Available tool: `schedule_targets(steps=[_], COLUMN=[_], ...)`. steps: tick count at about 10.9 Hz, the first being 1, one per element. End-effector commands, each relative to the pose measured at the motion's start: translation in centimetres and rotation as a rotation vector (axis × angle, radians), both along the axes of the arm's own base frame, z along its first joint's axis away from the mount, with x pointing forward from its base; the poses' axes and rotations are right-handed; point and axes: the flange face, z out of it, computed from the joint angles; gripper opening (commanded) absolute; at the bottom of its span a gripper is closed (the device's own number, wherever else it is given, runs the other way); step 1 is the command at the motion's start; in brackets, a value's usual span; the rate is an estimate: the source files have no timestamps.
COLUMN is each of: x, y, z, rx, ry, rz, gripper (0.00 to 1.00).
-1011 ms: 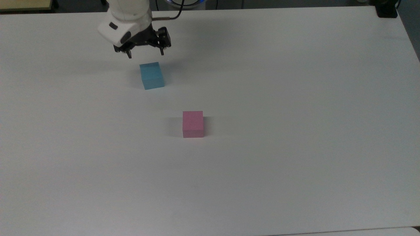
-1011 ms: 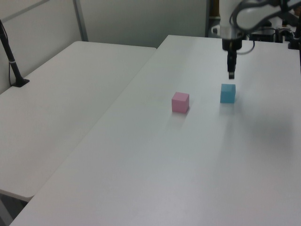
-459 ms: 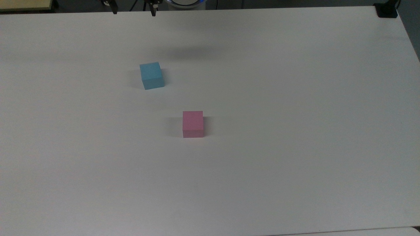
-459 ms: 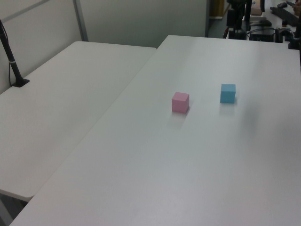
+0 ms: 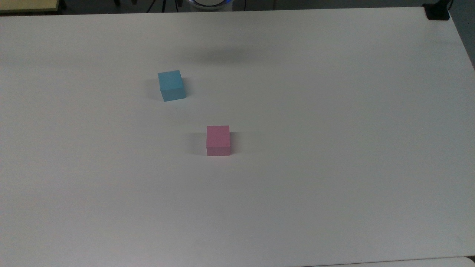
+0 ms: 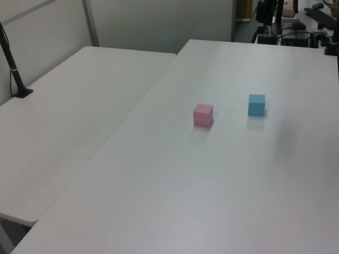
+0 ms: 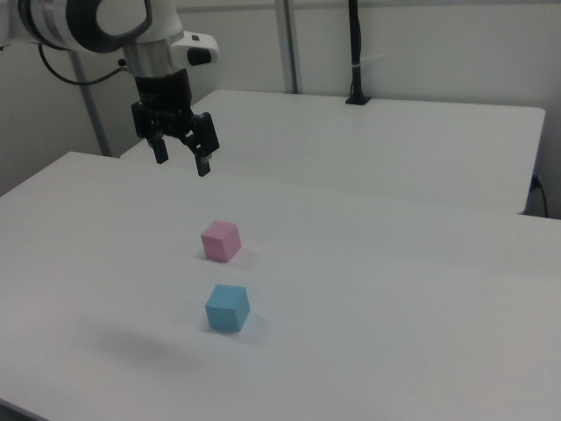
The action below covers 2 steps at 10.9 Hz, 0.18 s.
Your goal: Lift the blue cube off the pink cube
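Note:
The blue cube rests on the white table, apart from the pink cube, which also sits flat on the table. In the left view the blue cube is to the right of the pink cube. In the right view the blue cube lies nearer the camera than the pink cube. My gripper hangs open and empty high above the table, up and to the right view's left of both cubes.
The white table stretches wide around the cubes. A second white table adjoins it on the left view's left, with a black post on it. Dark equipment stands past the far edge.
The gripper has risen from just above the blue cube and left the top view. Both cubes have stayed where they were.

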Motion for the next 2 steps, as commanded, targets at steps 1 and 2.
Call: schedule_targets(steps=[1, 2], x=[-0.14, -0.14], y=[0.14, 0.32], z=[0.54, 0.53], rx=[0.001, 0.003], ry=[-0.005, -0.004], rz=[-0.021, -0.018], gripper=[1.00, 1.00])
